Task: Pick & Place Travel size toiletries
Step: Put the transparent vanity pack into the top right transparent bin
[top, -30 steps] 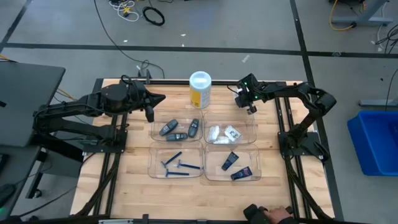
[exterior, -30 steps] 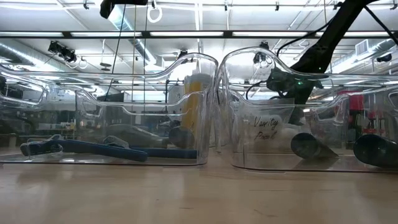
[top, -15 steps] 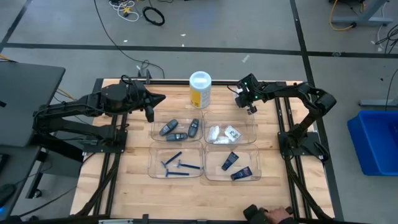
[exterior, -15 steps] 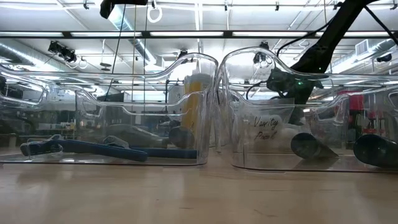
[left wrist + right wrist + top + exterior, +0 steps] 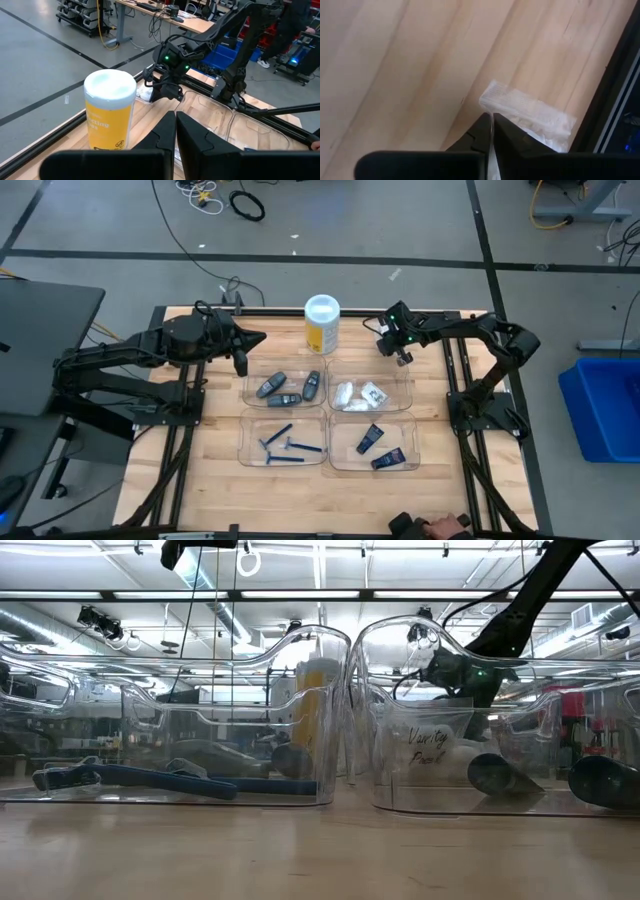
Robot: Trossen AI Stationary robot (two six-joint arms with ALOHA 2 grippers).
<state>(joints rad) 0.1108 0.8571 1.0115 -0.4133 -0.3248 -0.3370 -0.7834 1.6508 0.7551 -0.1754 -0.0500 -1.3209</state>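
Right hand (image 5: pixel 491 120) is pinched nearly shut on the corner of a clear crinkly packet (image 5: pixel 530 112) lying on the bench (image 5: pixel 215 480), just behind the rear right tray (image 5: pixel 403 370), well right of the yellow canister (image 5: pixel 321 325). Whether the packet is truly clamped I can't tell. Risk: it's an edge grip on slick film, so the packet may slip out or hang and snag the tray wall on the way in. It also sits close to the black frame rail, so a skid could push it under. Left hand (image 5: pixel 175 131) is shut on nothing, parked left of the canister. Bench is pale wood planks, four clear trays in front of the canister; grey floor and other workbenches beyond.
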